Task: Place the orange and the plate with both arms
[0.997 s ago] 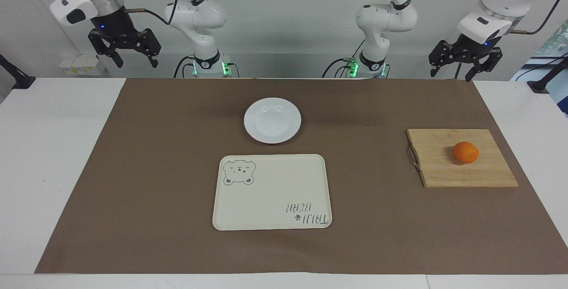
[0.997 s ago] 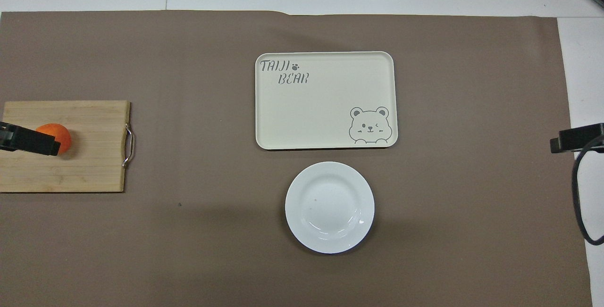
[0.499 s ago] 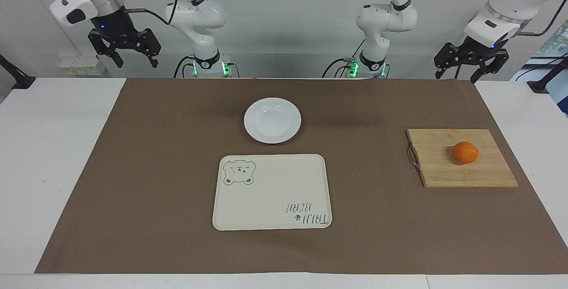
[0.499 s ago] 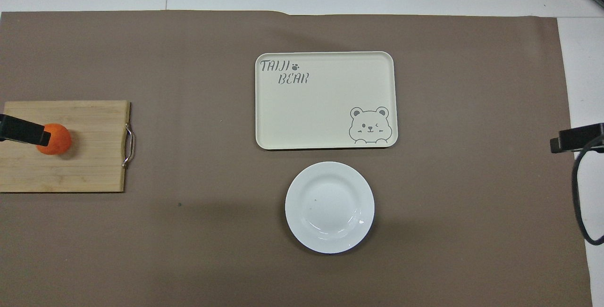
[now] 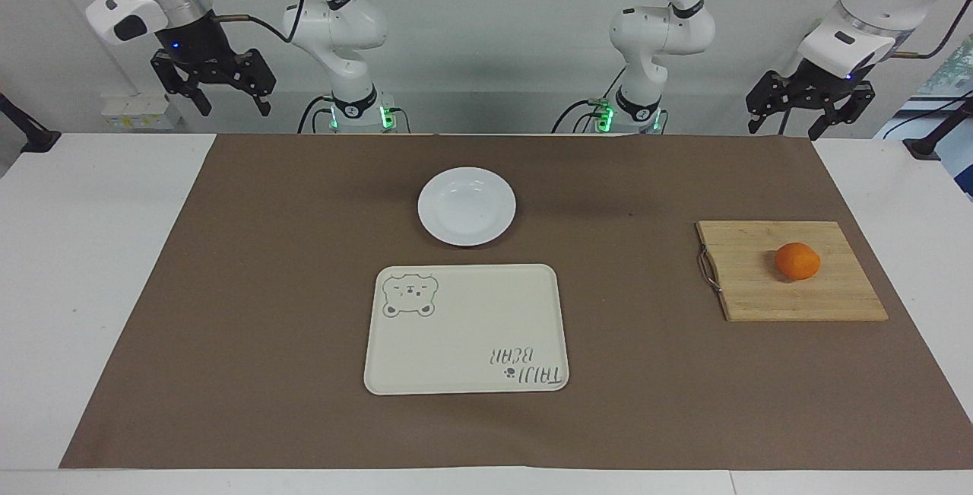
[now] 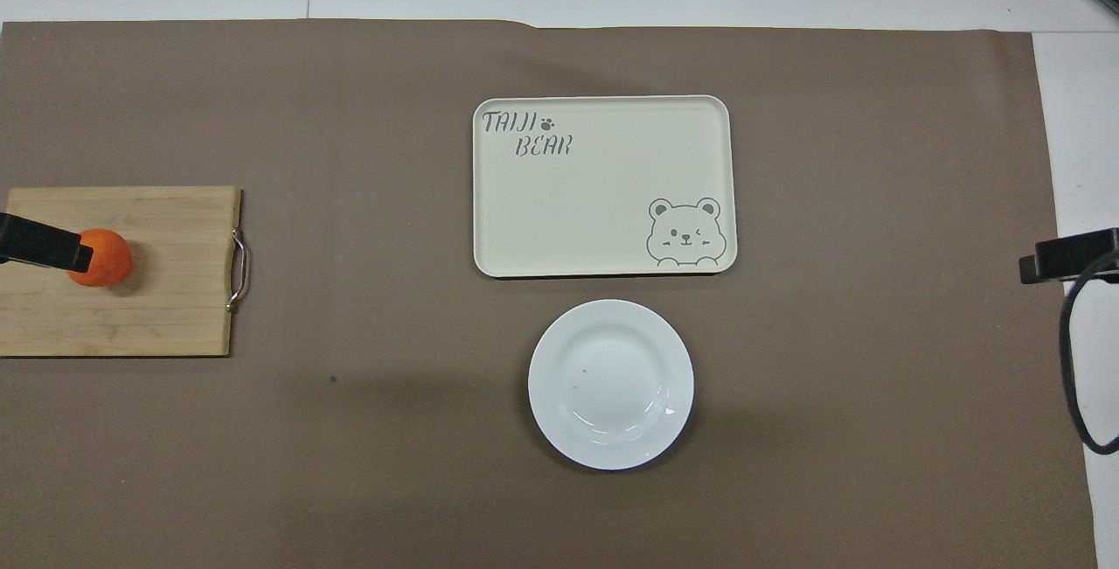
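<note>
Here, a smooth bright orange (image 5: 797,261) sits on a wooden board (image 5: 760,286) over brown paper (image 5: 266,290), both grippers, left (image 5: 807,124) and right (image 5: 226,103), spread open.

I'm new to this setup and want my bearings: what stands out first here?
The bright orange on the wooden cutting board, toward the left arm's end of the table. At mid-table, the white plate sits apart from, and nearer the robots than, the cream bear tray.

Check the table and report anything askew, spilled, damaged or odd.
Nothing stands out. The orange sits whole on the cutting board, the plate lies flat and empty beside the tray, which lies square. No spills.
</note>
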Robot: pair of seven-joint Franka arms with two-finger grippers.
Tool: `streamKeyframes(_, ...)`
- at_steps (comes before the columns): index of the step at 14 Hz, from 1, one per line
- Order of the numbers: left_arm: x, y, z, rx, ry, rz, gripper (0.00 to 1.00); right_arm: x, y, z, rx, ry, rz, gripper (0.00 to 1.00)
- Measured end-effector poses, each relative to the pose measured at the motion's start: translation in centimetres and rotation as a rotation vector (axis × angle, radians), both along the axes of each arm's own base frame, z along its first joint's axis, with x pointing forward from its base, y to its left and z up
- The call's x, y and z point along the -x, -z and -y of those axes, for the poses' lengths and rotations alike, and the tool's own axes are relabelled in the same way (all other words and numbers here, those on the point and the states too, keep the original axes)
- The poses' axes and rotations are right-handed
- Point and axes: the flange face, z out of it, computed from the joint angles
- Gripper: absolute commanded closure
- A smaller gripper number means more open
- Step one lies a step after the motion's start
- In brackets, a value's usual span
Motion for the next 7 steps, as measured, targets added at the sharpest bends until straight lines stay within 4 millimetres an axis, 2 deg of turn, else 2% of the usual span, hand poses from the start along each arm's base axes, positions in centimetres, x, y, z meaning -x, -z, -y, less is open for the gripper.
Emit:
streamKeyframes(4, -0.3, -0.2, 0.0, 0.001, -0.001, 0.026, 0.0, 0.0, 0.0, 0.0, 0.0, 0.0, 0.0, 0.0)
streamKeyframes(7, -1.2, -0.2, -1.7, 0.005, -0.032, 0.07, 0.0, 0.0, 0.0, 0.0, 0.0, 0.0, 0.0, 0.0)
